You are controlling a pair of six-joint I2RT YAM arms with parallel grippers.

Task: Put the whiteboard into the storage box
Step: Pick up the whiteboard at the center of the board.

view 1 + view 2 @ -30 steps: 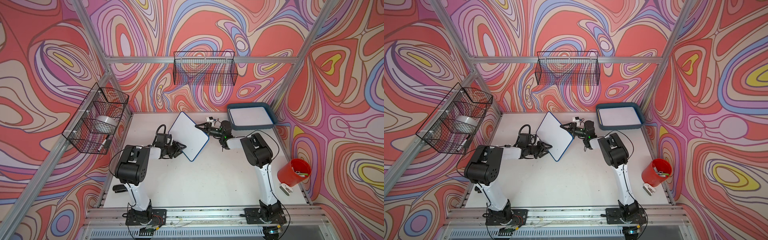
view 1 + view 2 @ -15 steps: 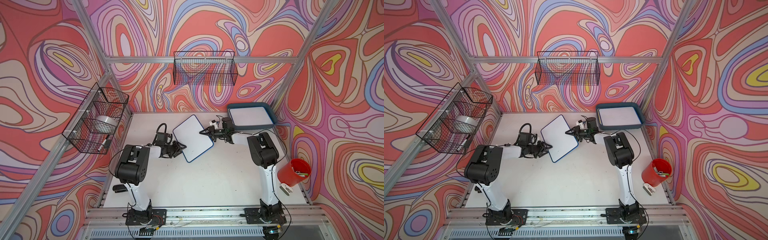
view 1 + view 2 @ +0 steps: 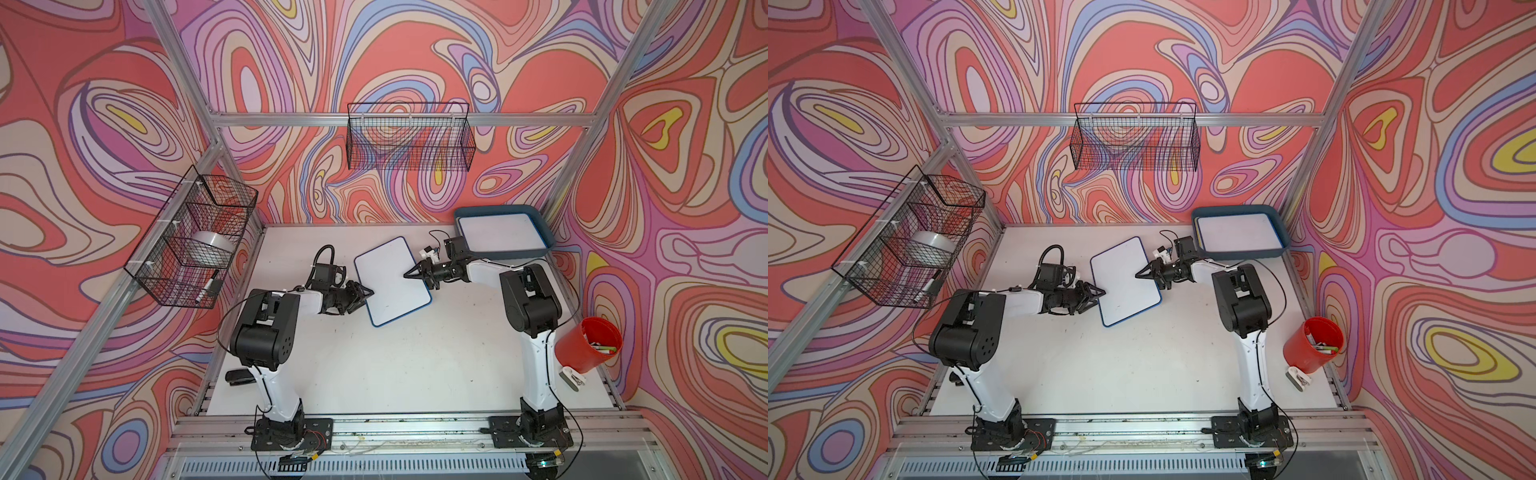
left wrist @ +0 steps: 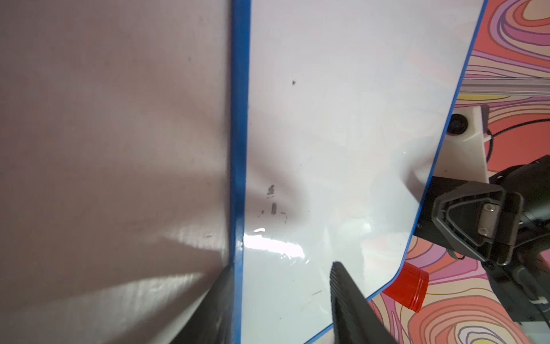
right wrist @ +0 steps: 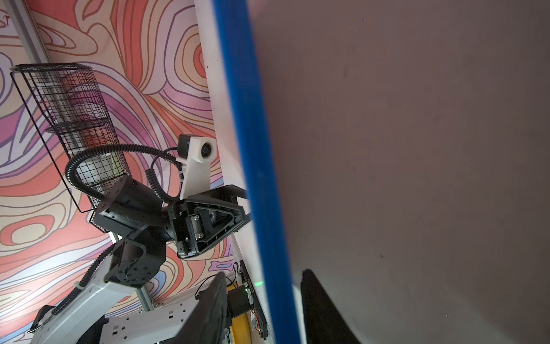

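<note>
The whiteboard (image 3: 391,281) is white with a thin blue frame and rounded corners, tilted up between the grippers near the table middle. The storage box (image 3: 545,232), a shallow teal tray, stands at the far right corner and has a white board inside.

Left arm: low, reaching inward; left gripper (image 3: 368,296) jaws parted, straddling the whiteboard (image 3: 390,280) edge.
Right arm: reaching opposite; right gripper (image 3: 409,275) jaws parted across the far edge.
</note>
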